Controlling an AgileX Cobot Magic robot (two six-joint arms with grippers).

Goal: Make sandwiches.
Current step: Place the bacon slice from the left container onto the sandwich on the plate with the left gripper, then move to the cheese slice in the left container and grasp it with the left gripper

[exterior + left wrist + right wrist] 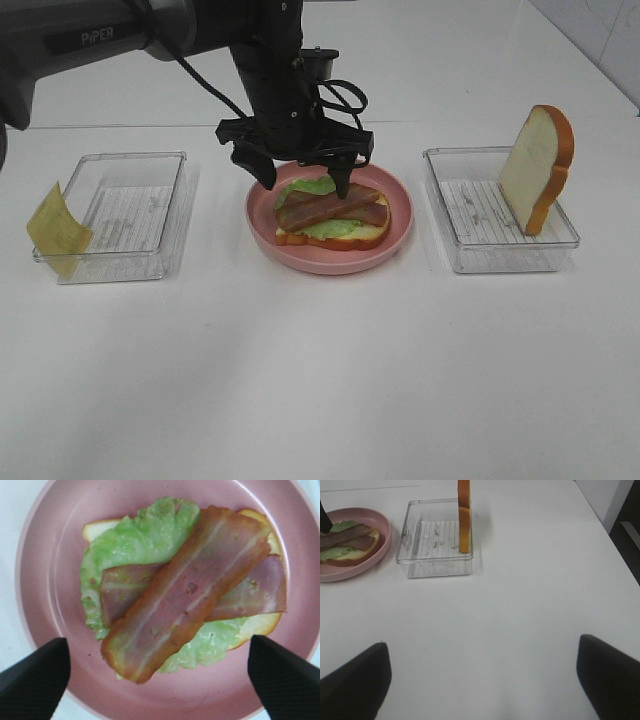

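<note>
Lying mid-desk: toy sandwich point(331, 215) of white bread, ruffled green lettuce and crossed brown bacon strips, on round pink plate point(400, 238).
Left gripper point(306, 185): black, fingers spread wide just above it, holding nothing.
Right gripper point(480, 680): spread wide, holding nothing, over white desk point(520, 605).
Second bread slice point(537, 165): upright in clear plastic tray point(440, 160), toward right edge.

**Hidden and Cut-Off Bits**

Mostly hidden under lettuce point(145, 535) and bacon point(185, 595): the bottom bread point(97, 529), only corners peeking out. Behind the left gripper point(306, 187) in the high view: the back rim of the plate point(330, 264). Cut off at the edge of the right wrist view: the standing bread point(464, 525) and part of the plate. Blurry dark fingertips point(355, 685) of the right gripper point(481, 645), cropped too.
</note>
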